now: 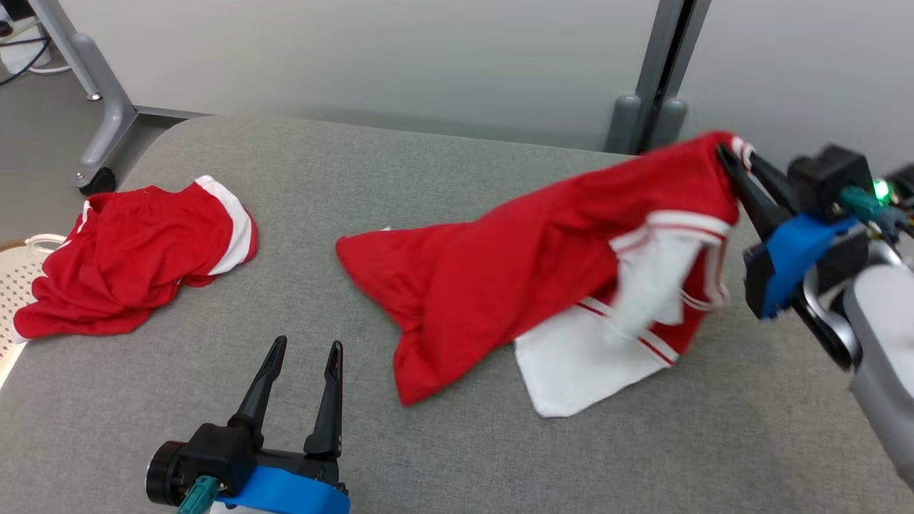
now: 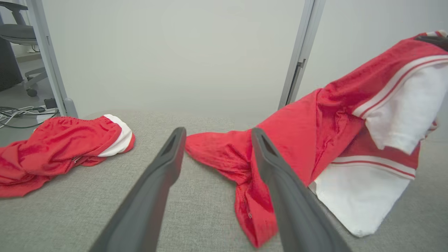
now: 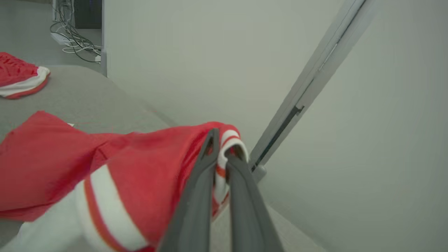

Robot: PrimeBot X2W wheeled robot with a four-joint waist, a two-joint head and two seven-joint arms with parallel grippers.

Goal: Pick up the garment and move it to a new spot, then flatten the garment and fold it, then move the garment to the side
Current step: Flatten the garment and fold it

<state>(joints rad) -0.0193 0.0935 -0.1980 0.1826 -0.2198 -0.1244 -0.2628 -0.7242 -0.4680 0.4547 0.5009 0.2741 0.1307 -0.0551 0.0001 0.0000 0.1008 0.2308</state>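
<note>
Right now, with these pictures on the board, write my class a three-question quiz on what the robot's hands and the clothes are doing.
1. True or false: the left hand is shut on cloth.
2. Choose one. What does the right hand grip? A) the striped edge of the red and white garment; B) a blue towel; C) nothing.
3. Fill the gap: ___ garments touch the grey table.

Key
1. False: its fingers stand apart over bare table.
2. A: it lifts one end while the other end trails on the table.
3. Two: the held one and the crumpled red garment at the left.
</note>
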